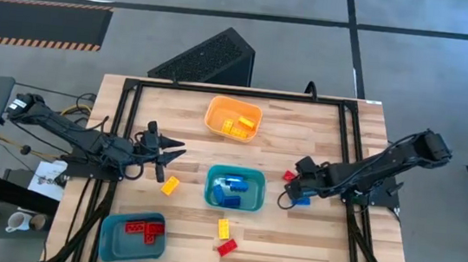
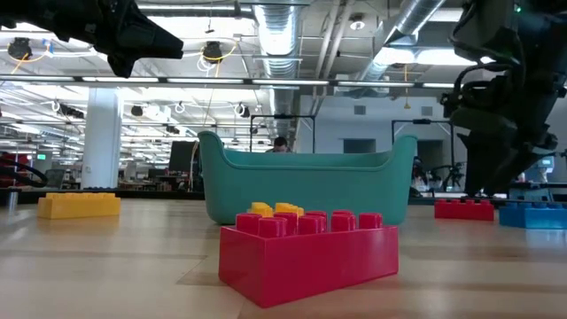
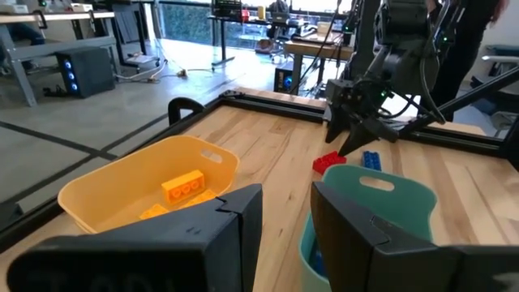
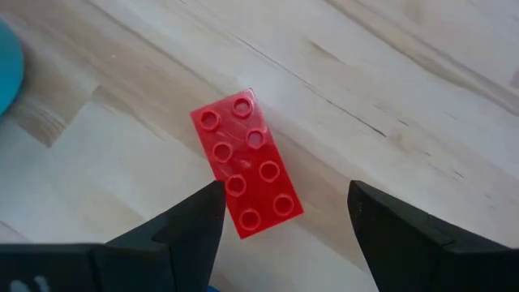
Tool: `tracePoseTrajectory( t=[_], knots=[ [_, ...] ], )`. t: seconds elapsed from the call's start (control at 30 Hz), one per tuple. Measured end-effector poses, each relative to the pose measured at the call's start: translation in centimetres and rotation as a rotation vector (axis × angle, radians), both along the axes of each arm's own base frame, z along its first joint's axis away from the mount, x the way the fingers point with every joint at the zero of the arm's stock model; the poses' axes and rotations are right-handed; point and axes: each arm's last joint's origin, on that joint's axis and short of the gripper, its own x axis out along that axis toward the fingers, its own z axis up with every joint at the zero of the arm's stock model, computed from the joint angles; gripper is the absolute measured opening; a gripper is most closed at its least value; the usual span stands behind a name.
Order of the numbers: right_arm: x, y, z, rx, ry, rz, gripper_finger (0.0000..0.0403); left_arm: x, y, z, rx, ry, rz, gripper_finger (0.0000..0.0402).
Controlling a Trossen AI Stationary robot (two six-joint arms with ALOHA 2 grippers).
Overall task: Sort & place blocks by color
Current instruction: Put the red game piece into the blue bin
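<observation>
Red block (image 4: 246,165) lies loose on the table (image 1: 292,242), right of centre in the high view, just beside a blue block (image 1: 301,200). Right gripper (image 4: 284,215) hovers over it, fingers wide, likely lining up a grasp. Left gripper (image 1: 171,150), mostly shut and empty, waits left of the teal bin (image 1: 232,203).

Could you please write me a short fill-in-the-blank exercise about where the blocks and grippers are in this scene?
1. The orange bin holds only ____ blocks.
2. The right gripper is open above a ____ block lying on the table.
3. The blue bin holds ____ blocks.
4. The mostly shut left gripper is nearest a loose ____ block.

Missing words: yellow; red; red; yellow
</observation>
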Motion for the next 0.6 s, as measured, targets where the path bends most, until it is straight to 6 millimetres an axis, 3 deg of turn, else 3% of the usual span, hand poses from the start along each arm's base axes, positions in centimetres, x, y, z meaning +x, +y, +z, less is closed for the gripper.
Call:
tracePoseTrajectory(
  t=[0.6],
  knots=[
    [0.29,0.12,-0.12,0.01,0.011,0.065,0.0281,0.0,0.0,0.01,0.025,0.008,-0.003,0.0093]
  ],
)
